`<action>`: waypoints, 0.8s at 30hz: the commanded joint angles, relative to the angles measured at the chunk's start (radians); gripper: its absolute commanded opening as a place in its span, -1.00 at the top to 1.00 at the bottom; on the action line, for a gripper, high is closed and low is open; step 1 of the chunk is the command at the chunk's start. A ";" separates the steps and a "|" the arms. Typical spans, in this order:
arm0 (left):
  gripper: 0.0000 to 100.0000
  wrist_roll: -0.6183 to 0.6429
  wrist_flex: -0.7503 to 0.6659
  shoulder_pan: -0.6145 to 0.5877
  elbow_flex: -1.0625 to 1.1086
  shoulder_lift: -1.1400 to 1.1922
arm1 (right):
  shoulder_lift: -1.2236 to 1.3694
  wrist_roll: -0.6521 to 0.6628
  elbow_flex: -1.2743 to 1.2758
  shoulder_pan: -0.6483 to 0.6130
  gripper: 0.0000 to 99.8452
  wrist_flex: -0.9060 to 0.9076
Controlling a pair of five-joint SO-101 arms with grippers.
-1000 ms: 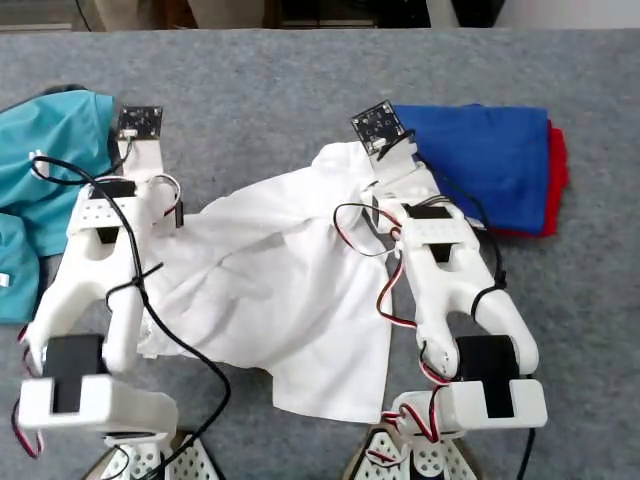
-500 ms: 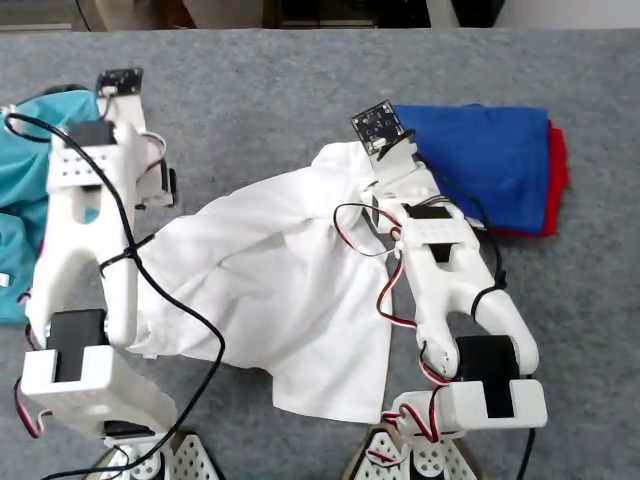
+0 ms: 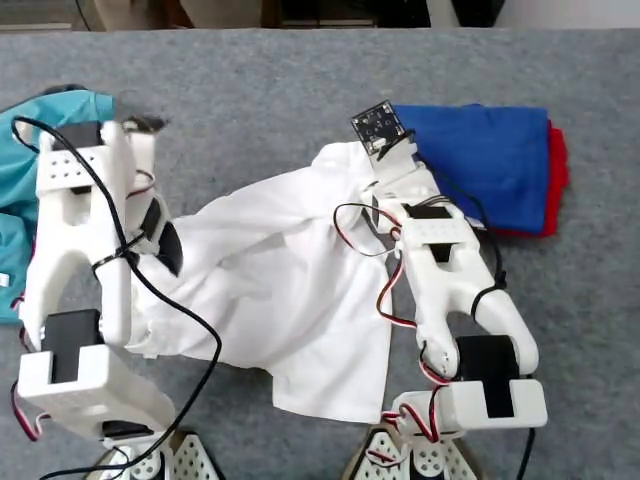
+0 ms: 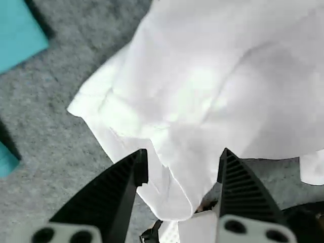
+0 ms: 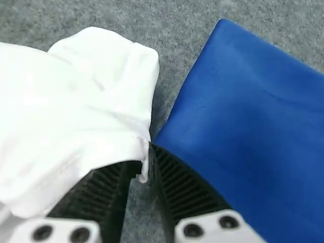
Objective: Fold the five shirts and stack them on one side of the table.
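Left hand [image 4: 183, 159] open, pulled back over white shirt [image 3: 290, 300]; right hand [image 5: 151, 152] still pinching its edge.

White shirt [image 3: 290, 280] smooth cloth; table [image 3: 250, 80] seemingly felt.

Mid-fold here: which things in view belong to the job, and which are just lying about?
Job:
white shirt, its edge pinched in the jaws of the right gripper
blue shirt, folded, lying on the red shirt
teal shirt

Not the job:
grey table
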 commanded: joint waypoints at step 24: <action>0.96 0.104 -0.453 -0.034 0.172 -0.007 | -0.004 0.009 -0.048 0.012 1.00 -0.003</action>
